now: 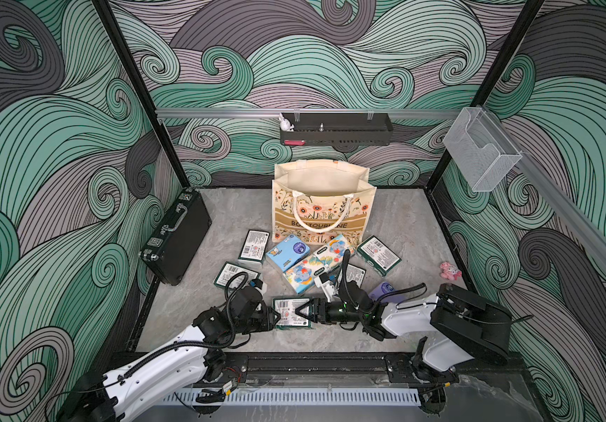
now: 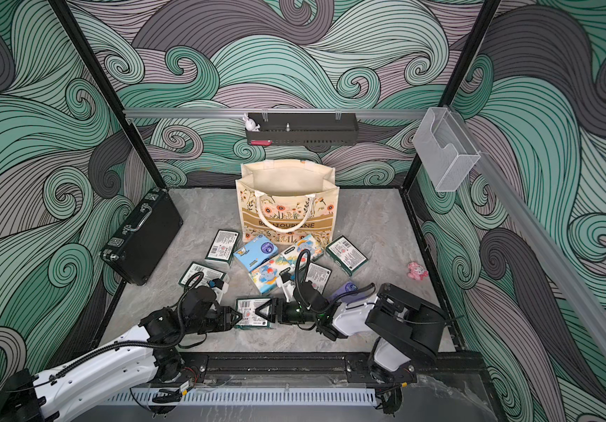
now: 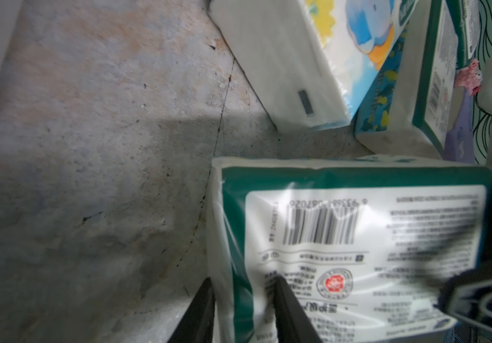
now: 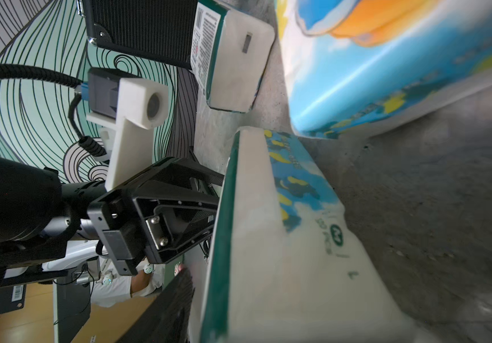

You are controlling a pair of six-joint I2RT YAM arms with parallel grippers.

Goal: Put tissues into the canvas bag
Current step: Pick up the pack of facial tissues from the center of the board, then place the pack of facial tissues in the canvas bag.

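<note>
Tissue pack (image 1: pixel 286 306), at 6 o'clock from the canvas bag (image 1: pixel 360 215), is pinched by the left gripper (image 1: pixel 278 317). I cannot tell if the right gripper (image 1: pixel 298 313) squeezes it.

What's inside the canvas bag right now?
Only bare cream lining shows through the open mouth of the bag in both top views; the packs in view lie outside, in front. Its front wall covers the bottom, so that cannot be checked.

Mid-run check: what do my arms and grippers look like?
Left arm and right arm: white shells, black joints, black ribbed cables looping at the wrists. Left gripper and right gripper: black, with triangular open-frame fingers.
</note>
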